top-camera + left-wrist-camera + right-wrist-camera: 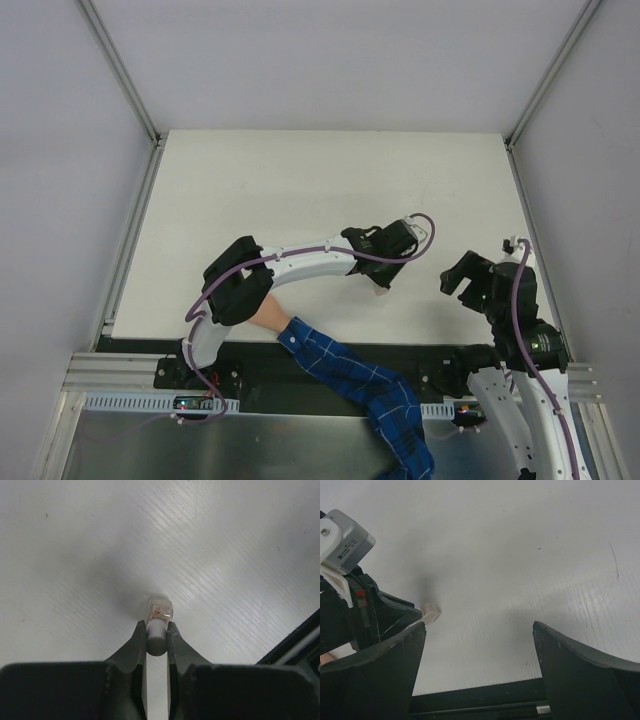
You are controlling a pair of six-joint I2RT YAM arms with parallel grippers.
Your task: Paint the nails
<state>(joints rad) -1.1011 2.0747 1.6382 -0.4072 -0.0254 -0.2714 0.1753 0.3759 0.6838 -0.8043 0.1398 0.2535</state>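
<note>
Black fingers of left gripper pinch one white cap, jaws drawn in on both its sides. Cap sits on one small clear bottle, which points straight out past the fingertips. Reddish specks inside the glass; contents too small to make out. Cannot tell whether the bottle's base touches the white table or hangs just above it.

Right gripper: fingers spread wide, nothing between them. Its view is cut off low on both sides by its own finger bodies. Off to its left, only the bottle's far end peeks out past the left gripper's dark housing.

Well behind the left gripper, back toward that arm's base: one pale hand, mostly covered by the arm's elbow. Only the wrist end shows, running into one blue plaid sleeve, which is cut off at the near edge of the top view. Nails hidden under the arm, none countable.

Count: two grippers, one bottle, one cap, one hand, one sleeve.
</note>
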